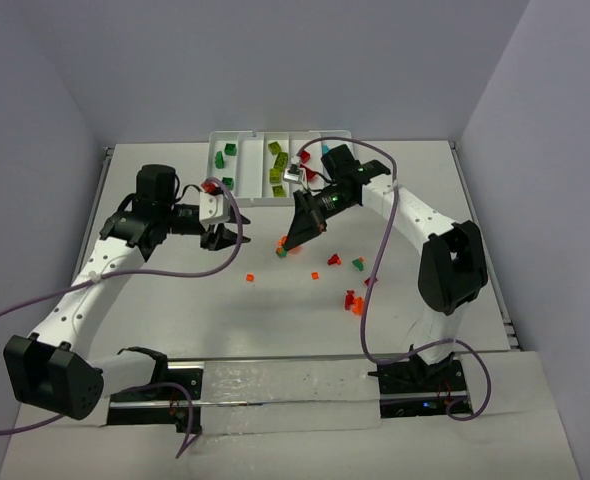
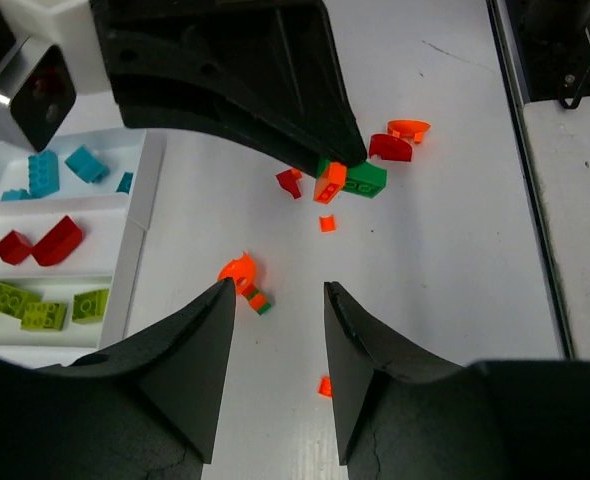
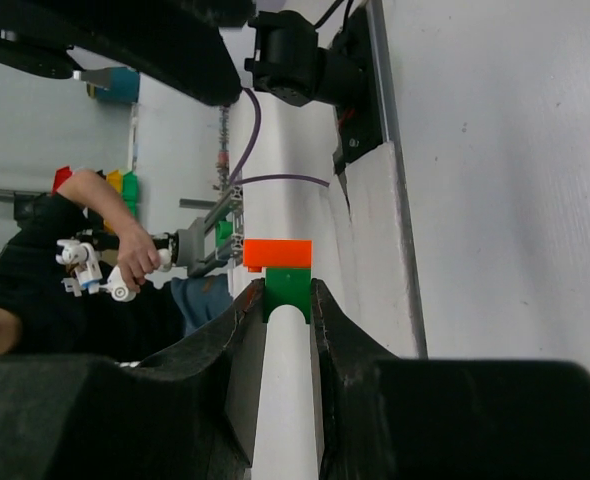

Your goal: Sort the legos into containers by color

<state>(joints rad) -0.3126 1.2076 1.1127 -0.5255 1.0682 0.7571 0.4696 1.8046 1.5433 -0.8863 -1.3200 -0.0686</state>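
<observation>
Right gripper (image 3: 287, 298): clamped on a green-and-orange stack (image 3: 279, 265) (orange end poking past the fingertips), mid-table.
Left gripper (image 2: 275, 295): jaws apart, empty, beside the tray.
Tray (image 1: 237, 138): far edge, holding colour-sorted bricks.
Loose legos (image 1: 354, 303): scattered before the right arm.

Your legos (image 2: 60, 240) read as hard moulded plastic, smooth and glossy, with small highlights on the studs. The green-and-orange stack (image 3: 287, 272) has the same clean sheen. The tray (image 2: 145, 215) is white plastic, smooth, with a soft shine along its rims. The table (image 1: 275, 320) you work on is a matt white board, lightly scuffed and speckled. The fingers (image 2: 190, 370) of your left gripper (image 2: 278, 288) are black plastic with a fine, grainy matt texture; those of your right gripper (image 3: 287, 292) look alike. The arm shells (image 1: 75, 290) are smooth white plastic, the joints (image 1: 450, 265) satin black. The cables (image 1: 387, 240) wear a purple rubbery sleeve.
</observation>
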